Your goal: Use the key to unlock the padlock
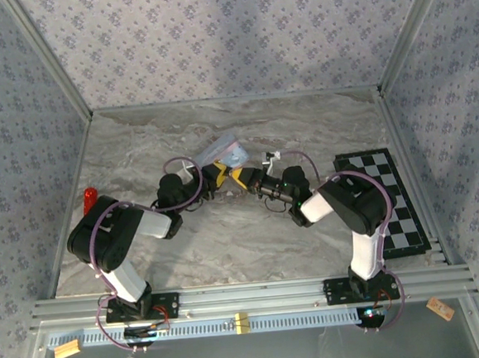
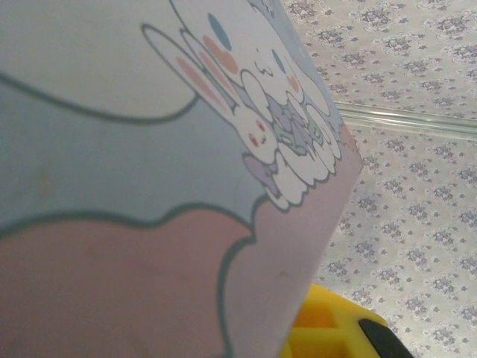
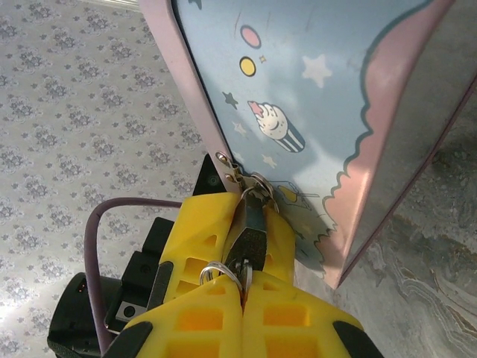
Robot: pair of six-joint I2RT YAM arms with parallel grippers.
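In the right wrist view the small grey padlock (image 3: 252, 220) hangs by its shackle from the hasp (image 3: 227, 165) of a blue-and-pink cartoon tin (image 3: 313, 97). Two yellow fingers (image 3: 200, 224) of my left gripper (image 1: 218, 175) clamp it from either side. My right gripper (image 3: 244, 287) is shut on the key (image 3: 245, 273), whose wire ring (image 3: 218, 268) sticks out at the fingertips; the key points into the padlock's underside. In the top view the right gripper (image 1: 246, 178) meets the left one mid-table, just below the tilted tin (image 1: 223, 151). The tin's printed side (image 2: 149, 186) hides the left jaws in the left wrist view.
A black-and-white chessboard (image 1: 386, 200) lies at the table's right edge. A red object (image 1: 90, 196) stands at the left edge beside the left arm. A small white part of the right arm shows just right of the tin. Patterned walls close in three sides.
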